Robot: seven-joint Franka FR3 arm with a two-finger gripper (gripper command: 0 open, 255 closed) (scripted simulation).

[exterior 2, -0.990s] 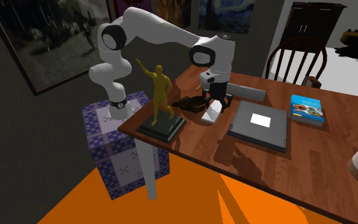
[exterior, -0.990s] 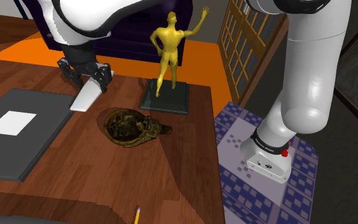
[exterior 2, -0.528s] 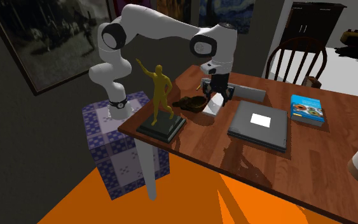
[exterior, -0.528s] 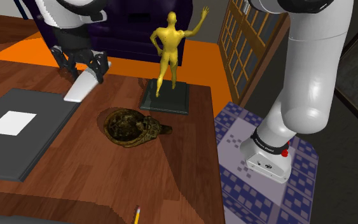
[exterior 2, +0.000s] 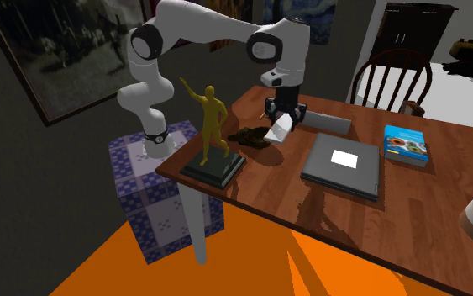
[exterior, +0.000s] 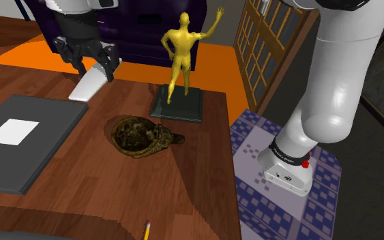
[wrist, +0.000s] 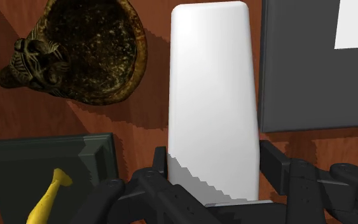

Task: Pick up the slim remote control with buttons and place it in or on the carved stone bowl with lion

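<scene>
The remote is drawn as a plain white slim slab (exterior: 89,88) with no buttons visible, and my black gripper (exterior: 93,70) is shut on one end of it. It hangs tilted in the air above the wooden table, up and to the left of the dark brown carved bowl with a lion head (exterior: 141,135) in the shoulder view. In the wrist view the remote (wrist: 214,95) runs out from between my fingers (wrist: 161,167), and the bowl (wrist: 91,54) lies beside its far end. The second exterior view shows the gripper (exterior 2: 283,115) and remote (exterior 2: 279,129) just above and right of the bowl (exterior 2: 253,137).
A golden figure statue (exterior: 181,58) on a dark square base stands close behind the bowl. A grey flat slab with a white patch (exterior: 20,136) lies beside the bowl. A pencil (exterior: 145,230) lies near the table's front edge. A book (exterior 2: 406,143) and a chair (exterior 2: 390,80) are farther off.
The gripper has risen with the remote, lifting it higher above the table and slightly away from the bowl. The bowl and statue have not moved.
</scene>
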